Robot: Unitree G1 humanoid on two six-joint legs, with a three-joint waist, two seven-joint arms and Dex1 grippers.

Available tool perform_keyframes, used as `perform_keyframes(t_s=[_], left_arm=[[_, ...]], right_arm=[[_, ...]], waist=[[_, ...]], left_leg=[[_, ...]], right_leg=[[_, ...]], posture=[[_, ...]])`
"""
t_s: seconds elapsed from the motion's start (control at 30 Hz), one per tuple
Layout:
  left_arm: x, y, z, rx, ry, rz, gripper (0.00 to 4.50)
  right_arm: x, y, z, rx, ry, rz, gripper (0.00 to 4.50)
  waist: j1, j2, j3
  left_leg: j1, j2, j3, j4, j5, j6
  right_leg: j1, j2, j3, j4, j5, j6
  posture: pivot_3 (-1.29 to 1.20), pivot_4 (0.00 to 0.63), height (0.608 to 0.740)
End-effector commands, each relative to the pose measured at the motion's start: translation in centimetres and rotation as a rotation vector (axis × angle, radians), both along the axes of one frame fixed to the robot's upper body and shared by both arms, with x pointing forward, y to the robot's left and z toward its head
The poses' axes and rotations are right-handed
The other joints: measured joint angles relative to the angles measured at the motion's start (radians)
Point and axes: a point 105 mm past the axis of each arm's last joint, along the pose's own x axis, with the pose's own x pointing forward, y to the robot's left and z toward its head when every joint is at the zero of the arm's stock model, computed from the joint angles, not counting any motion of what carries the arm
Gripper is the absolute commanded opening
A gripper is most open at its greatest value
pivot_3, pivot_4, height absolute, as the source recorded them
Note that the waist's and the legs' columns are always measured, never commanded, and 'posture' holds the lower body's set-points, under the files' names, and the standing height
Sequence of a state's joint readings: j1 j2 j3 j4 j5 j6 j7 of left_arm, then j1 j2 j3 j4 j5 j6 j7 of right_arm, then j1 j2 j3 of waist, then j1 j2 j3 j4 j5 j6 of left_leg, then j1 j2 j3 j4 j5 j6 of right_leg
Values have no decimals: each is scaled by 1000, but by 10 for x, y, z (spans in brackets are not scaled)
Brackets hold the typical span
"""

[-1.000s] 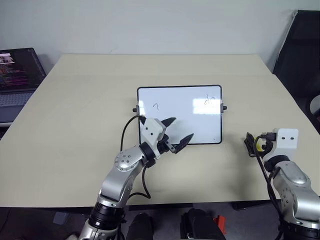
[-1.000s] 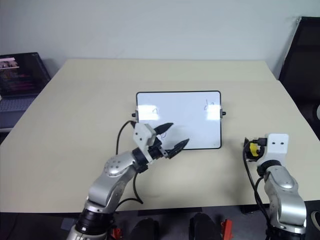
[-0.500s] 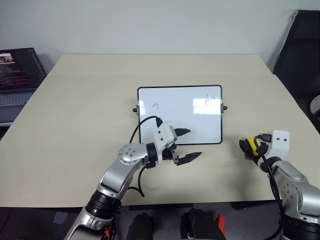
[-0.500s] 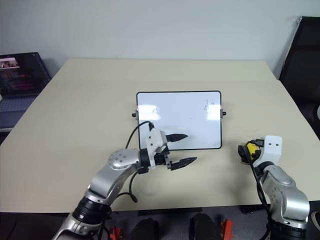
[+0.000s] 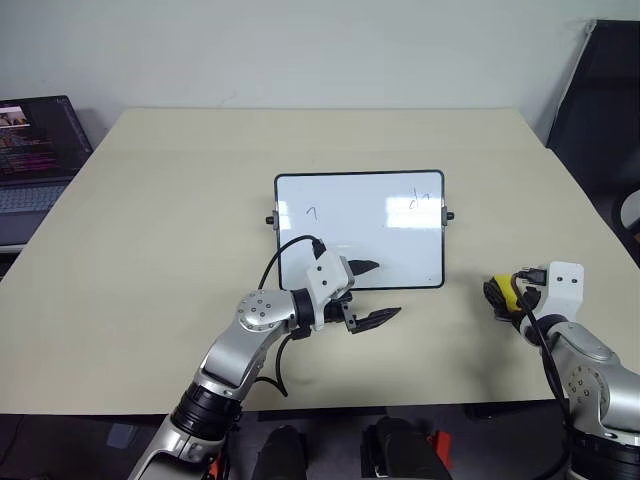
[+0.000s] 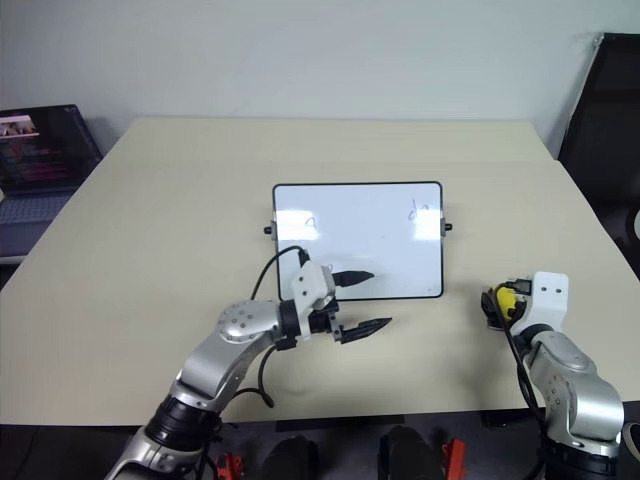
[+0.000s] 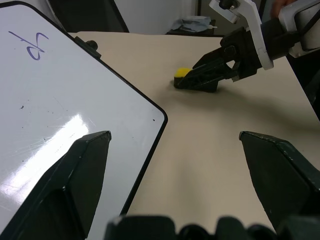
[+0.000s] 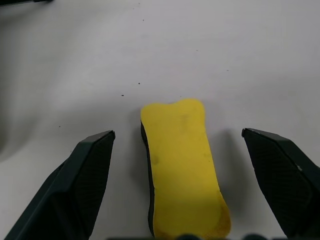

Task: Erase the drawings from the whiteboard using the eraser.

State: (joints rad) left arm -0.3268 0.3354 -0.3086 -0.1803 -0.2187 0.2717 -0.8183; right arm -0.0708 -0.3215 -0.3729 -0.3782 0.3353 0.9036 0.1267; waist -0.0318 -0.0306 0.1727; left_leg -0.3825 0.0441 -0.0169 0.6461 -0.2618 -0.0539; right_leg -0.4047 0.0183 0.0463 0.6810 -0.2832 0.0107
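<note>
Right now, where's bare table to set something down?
Free: table left of the whiteboard, the strip beyond it, and between board and eraser. Crowded: the board's near edge, under the open left gripper, and around the open right gripper straddling the eraser.

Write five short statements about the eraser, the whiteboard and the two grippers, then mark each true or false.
1. The eraser lies on the table between the right gripper's open fingers. True.
2. The eraser rests on the whiteboard. False: it lies on the table, off the board's right side.
3. The left gripper holds the eraser. False: it is open and empty, at the board's near edge.
4. Drawings are on the board. True.
5. The eraser is red. False: it is yellow.
</note>
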Motion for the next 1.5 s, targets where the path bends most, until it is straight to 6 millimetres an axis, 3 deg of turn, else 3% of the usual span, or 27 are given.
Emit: perform_keyframes(t_s=[0.03, 0.23, 0.47, 0.87, 1.1, 1.5], left_arm=[[0, -1, 10, -10, -51, -9, 4500], [5, 2, 11, -2, -65, 4, 4500], [4, 0, 10, -8, -63, 13, 4500], [39, 8, -1, 86, -164, 197, 4500], [58, -7, 9, 69, -209, 200, 4500], [68, -7, 13, 72, -247, 190, 4500]], right_arm=[[-1, -5, 8, 8, -39, -25, 3120], [1, -7, 11, 20, -51, -28, 1063], [5, -8, 16, -43, -63, -19, 1035], [30, 32, 65, -154, -345, 80, 1035], [58, 63, 89, -153, -453, 130, 1035], [76, 87, 105, -123, -517, 184, 1035]], waist=[[0, 0, 0], [0, 0, 0], [0, 0, 0], [0, 0, 0], [1, 0, 0], [2, 0, 0]], left_leg=[[0, 0, 0, 0, 0, 0], [0, 0, 0, 0, 0, 0], [0, 0, 0, 0, 0, 0], [0, 0, 0, 0, 0, 0], [-1, 0, 0, 0, 0, 0], [-2, 0, -1, -1, 0, 0]], right_leg=[[0, 0, 0, 0, 0, 0], [0, 0, 0, 0, 0, 0], [0, 0, 0, 0, 0, 0], [0, 0, 0, 0, 0, 0], [0, 0, -1, 0, 0, -1], [-1, -1, -1, -1, 3, -5]], posture=[[0, 150, 740], [0, 150, 740], [0, 150, 740], [0, 150, 740], [0, 150, 740], [0, 150, 740]])
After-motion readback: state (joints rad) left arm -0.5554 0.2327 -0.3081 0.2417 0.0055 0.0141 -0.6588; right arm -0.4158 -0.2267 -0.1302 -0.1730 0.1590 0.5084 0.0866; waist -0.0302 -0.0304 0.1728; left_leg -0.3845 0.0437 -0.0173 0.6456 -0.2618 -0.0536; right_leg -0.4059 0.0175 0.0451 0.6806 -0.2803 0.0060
